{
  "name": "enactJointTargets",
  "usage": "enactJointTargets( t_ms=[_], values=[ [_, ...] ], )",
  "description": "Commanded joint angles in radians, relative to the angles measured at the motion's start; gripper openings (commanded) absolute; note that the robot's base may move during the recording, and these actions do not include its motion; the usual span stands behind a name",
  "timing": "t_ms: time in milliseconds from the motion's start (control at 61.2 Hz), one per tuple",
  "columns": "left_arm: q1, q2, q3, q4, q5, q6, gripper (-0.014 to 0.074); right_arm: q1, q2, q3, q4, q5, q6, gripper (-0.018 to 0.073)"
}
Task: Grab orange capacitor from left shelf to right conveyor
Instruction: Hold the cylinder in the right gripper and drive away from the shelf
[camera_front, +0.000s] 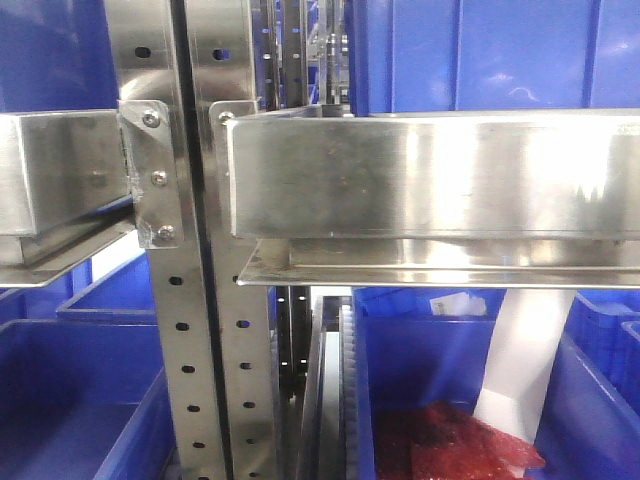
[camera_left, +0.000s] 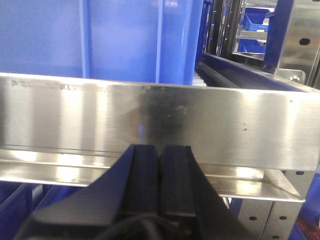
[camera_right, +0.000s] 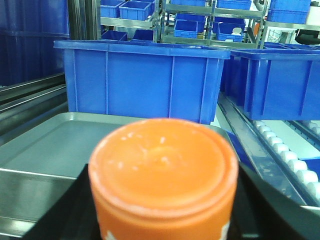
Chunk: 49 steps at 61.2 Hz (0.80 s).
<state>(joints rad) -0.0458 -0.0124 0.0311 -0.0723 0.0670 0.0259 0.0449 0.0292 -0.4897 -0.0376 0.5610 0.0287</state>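
Orange cylindrical capacitor (camera_right: 162, 165) sits upright, clamped in my right gripper (camera_right: 162, 220); my left gripper (camera_left: 160, 160), closed on nothing, faces the stainless-steel shelf lip (camera_left: 225, 125). Conveyor visible in the right wrist view.

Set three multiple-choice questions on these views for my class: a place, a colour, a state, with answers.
1. Where is the orange capacitor? A held in the right gripper; B on the floor; C in a green box.
2. What colour is the bin behind the silver tray? A red; B blue; C yellow.
3. What state is the left gripper in? A wide open; B shut on a bottle; C shut, empty.
Answers: 1 A, dark fingers flank it; 2 B, its walls are blue; 3 C, the pads meet with nothing between.
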Motion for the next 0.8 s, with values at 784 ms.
enactJointTargets(
  t_ms=[784],
  values=[
    [-0.007,-0.011,-0.005,-0.002,-0.086,-0.001,-0.0127,-0.007,0.013,-0.034,-0.001,-0.088,-0.002,0.0050]
  ],
)
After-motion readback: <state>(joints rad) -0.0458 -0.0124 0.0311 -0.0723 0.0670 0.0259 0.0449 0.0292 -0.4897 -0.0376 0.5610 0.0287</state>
